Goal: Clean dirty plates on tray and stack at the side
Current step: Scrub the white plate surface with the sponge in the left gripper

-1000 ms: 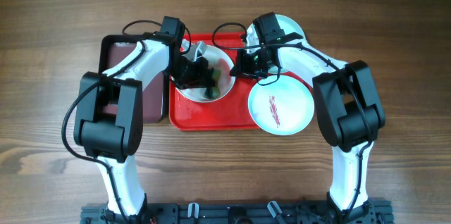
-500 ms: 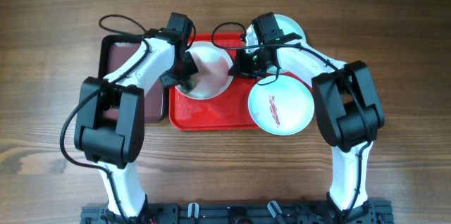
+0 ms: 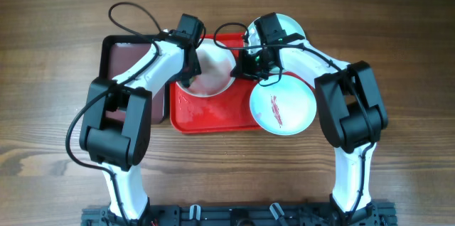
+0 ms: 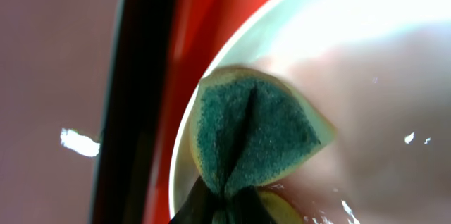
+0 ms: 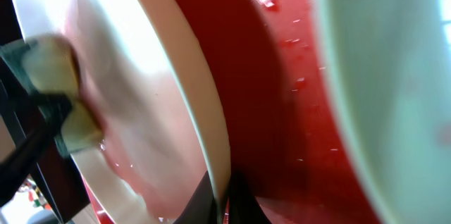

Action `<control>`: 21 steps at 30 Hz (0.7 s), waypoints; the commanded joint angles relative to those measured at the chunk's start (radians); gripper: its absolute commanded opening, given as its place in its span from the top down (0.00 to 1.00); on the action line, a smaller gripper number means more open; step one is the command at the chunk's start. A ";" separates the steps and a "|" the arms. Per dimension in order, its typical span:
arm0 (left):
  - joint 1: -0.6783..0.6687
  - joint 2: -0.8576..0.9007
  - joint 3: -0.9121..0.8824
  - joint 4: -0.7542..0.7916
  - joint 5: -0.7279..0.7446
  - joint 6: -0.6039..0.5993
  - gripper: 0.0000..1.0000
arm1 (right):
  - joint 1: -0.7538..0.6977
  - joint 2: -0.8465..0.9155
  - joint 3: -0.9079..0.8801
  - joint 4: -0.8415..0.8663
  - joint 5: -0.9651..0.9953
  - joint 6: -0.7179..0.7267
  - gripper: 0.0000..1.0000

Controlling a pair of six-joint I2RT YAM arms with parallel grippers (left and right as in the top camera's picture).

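Note:
A white plate (image 3: 211, 77) sits on the left half of the red tray (image 3: 213, 118). My left gripper (image 3: 186, 78) is shut on a green and yellow sponge (image 4: 254, 136), which it presses on the plate's left inner rim (image 4: 197, 104). My right gripper (image 3: 237, 67) is shut on the white plate's right rim (image 5: 215, 146). A pale blue plate (image 3: 283, 106) with a red streak lies on the tray's right end. Another pale blue plate (image 3: 293, 27) lies behind it, mostly under my right arm.
A smaller black-rimmed maroon tray (image 3: 122, 59) lies left of the red tray, under my left arm. Wooden table top (image 3: 50, 112) surrounds the trays.
My left gripper has carried the sponge from the middle of the white plate to its left rim. The right gripper and the plates have stayed put.

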 commanded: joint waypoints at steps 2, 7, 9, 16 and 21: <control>-0.011 0.042 -0.022 0.187 -0.034 0.097 0.96 | -0.005 0.046 -0.018 -0.018 0.070 -0.022 0.96; -0.013 0.042 -0.022 0.292 -0.026 0.122 0.96 | -0.005 0.046 -0.018 -0.018 0.070 -0.022 0.96; -0.013 0.042 -0.022 0.316 0.056 0.123 0.96 | -0.005 0.046 -0.018 -0.018 0.070 -0.022 0.96; -0.037 0.042 -0.022 0.265 0.483 0.122 0.96 | -0.005 0.046 -0.018 -0.018 0.070 -0.022 0.96; -0.072 0.042 -0.022 0.238 0.718 0.122 0.96 | -0.005 0.046 -0.018 -0.019 0.070 -0.022 0.96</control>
